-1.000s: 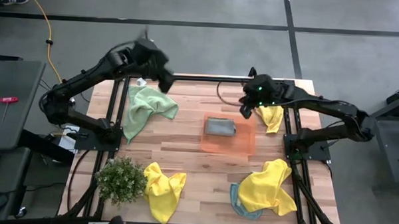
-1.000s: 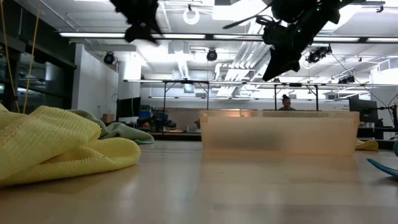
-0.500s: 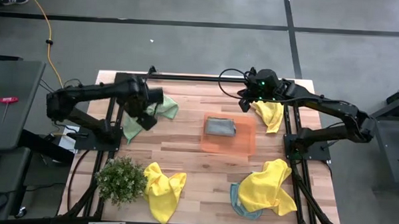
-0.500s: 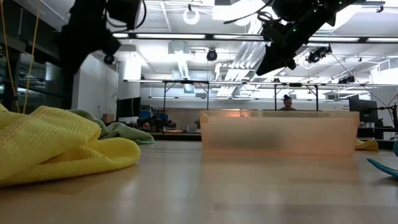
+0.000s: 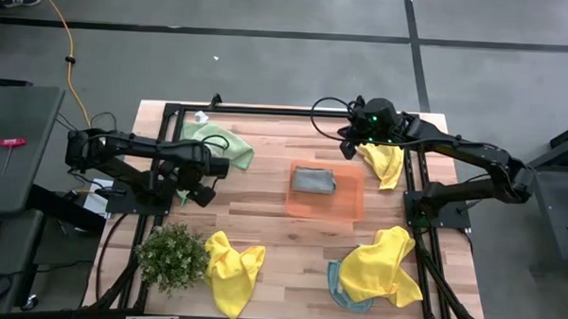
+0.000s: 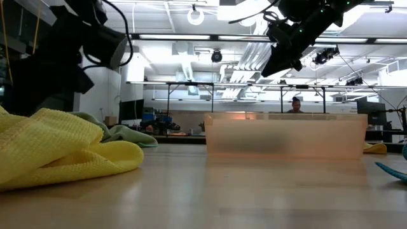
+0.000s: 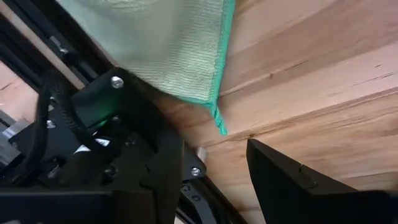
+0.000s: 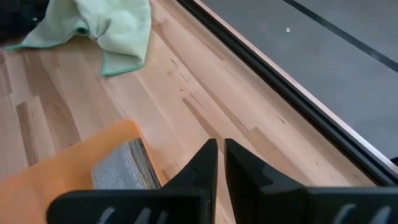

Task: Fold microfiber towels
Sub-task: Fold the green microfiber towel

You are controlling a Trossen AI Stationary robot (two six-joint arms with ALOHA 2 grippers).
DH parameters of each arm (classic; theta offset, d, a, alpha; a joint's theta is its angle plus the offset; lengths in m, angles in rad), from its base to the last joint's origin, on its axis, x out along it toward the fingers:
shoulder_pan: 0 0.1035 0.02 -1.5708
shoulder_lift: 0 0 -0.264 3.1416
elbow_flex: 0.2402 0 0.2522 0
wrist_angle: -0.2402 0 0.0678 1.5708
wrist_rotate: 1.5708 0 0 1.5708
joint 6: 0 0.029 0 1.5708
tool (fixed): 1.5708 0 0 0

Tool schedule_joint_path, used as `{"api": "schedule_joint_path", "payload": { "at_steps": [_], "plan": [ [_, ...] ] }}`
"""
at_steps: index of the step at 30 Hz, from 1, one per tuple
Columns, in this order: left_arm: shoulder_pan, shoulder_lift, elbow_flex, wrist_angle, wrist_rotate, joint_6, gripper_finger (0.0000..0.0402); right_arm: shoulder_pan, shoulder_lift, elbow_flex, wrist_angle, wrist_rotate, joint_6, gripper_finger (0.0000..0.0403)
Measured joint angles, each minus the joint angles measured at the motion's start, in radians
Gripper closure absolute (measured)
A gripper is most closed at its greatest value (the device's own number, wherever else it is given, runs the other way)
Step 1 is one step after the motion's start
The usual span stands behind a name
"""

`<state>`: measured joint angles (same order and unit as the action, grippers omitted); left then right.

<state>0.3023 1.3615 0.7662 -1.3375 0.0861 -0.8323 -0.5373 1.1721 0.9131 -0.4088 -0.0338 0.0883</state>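
Top-down: wood-plank table point(image 5: 263, 225), three crumpled yellow towels point(image 5: 233, 269), one pale green towel point(image 5: 218, 143) upper left partly under the left gripper point(image 5: 208, 176), a folded grey one point(image 5: 313, 180) in the orange bin point(image 5: 344, 204), a teal one point(image 5: 341, 289) mostly buried lower right.

Table-level: waffle-textured yellow cloth fills the left; the bin's a broad translucent wall.

Left wrist: fingers point(image 7: 292, 183) spread, holding nothing, green hem close by.

Right wrist: right gripper point(image 8: 220, 163) pinched shut, empty, above the bare wood.
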Motion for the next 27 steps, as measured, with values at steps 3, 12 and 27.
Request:
{"api": "schedule_joint_path", "payload": {
  "at_steps": [3,12,27],
  "plan": [
    [-0.01,0.0,0.0,0.066,0.002,-0.007,0.0239,0.0,0.0,0.0,0.014,0.0,0.006,0.0381],
    [-0.013,0.084,0.0,0.118,-0.031,-0.048,0.0239,0.0,0.0,0.0,0.018,0.0,0.016,0.0381],
    [-0.079,0.237,0.0,0.074,-0.119,-0.062,0.024,0.0,0.0,0.0,0.038,0.001,0.016,0.0381]
  ]
}}
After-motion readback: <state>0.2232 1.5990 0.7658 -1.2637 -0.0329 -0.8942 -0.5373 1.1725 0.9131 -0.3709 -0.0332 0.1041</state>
